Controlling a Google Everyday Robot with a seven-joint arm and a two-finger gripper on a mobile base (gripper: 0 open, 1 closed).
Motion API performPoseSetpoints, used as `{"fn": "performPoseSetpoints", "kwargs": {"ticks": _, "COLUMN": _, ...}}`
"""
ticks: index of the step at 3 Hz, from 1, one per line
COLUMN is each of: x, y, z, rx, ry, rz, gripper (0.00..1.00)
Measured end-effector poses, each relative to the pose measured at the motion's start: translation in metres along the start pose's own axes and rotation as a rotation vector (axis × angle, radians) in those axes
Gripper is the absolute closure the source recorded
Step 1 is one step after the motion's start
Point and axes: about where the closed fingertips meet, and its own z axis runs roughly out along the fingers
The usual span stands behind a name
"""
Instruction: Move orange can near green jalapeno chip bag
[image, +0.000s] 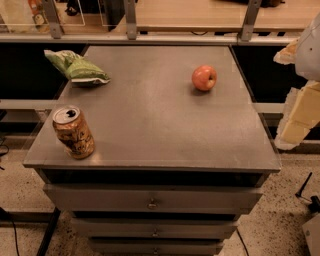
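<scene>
Right now your tool (296, 117) hangs at the right border of the camera view, off the right side of the bench (160, 125) and clear of everything on it. It shows only as pale, blurred shapes, so you cannot tell whether it is apart or together; nothing is seen in its hold.

Your orange can (73, 132) stands upright on the bench's front left corner, close to the front edge, with its silver top and pull tab facing up. The green jalapeno chip bag (76, 67) lies flat and crumpled at the back left corner, along the left edge. Both sit on the same left side, but well apart, with bare bench top between them.

You also have a red-orange apple (204, 78) on the back right part of the bench, far from the can and across from the bag. Below the bench top you can see the fronts of stacked drawers (152, 200), each with a small knob in the middle, and speckled floor (270, 225) around the base.
</scene>
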Motion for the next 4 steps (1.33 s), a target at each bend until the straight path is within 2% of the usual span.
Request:
{"fn": "performPoseSetpoints", "kwargs": {"ticks": 1, "x": 0.000, "y": 0.000, "z": 0.000, "rx": 0.000, "ry": 0.000, "rz": 0.000, "gripper": 0.00}}
{"fn": "performPoseSetpoints", "kwargs": {"ticks": 2, "x": -0.006, "y": 0.003, "z": 0.001, "rx": -0.033, "ry": -0.070, "rz": 0.009, "gripper": 0.00}}
{"fn": "performPoseSetpoints", "kwargs": {"ticks": 3, "x": -0.019, "y": 0.004, "z": 0.007, "rx": -0.121, "ry": -0.249, "rz": 0.049, "gripper": 0.00}}
{"fn": "performPoseSetpoints", "kwargs": {"ticks": 4, "x": -0.064, "y": 0.013, "z": 0.002, "rx": -0.174, "ry": -0.466, "rz": 0.073, "gripper": 0.00}}
